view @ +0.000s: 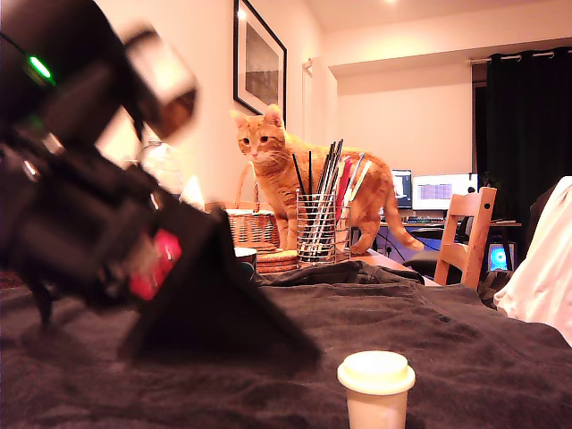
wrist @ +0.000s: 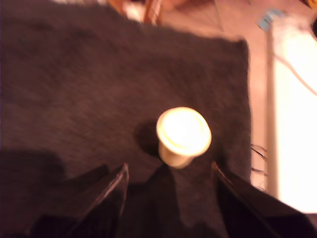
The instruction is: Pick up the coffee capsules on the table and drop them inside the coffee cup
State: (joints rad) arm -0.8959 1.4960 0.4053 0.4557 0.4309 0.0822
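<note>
A cream-white coffee capsule (view: pixel 375 389) stands on the dark cloth of the table (view: pixel 465 340), wide flanged end up, at the front of the exterior view. My gripper (view: pixel 223 313) is a blurred dark shape to the exterior view's left of it, low over the cloth. The wrist view shows the capsule (wrist: pixel 183 135) just ahead of the open gripper (wrist: pixel 169 168), in line with the gap and not between the fingers (wrist: pixel 106 198). A dark cup with a pale rim (view: pixel 245 256) peeks out behind the arm, mostly hidden; it may be the coffee cup.
An orange cat (view: pixel 277 170) stands at the back of the table beside a wire mesh utensil holder (view: pixel 322 228) and a wicker basket (view: pixel 250 223). A wooden chair (view: pixel 469 232) and white fabric (view: pixel 545 259) are at the exterior view's right. The cloth edge (wrist: pixel 245 99) lies near the capsule.
</note>
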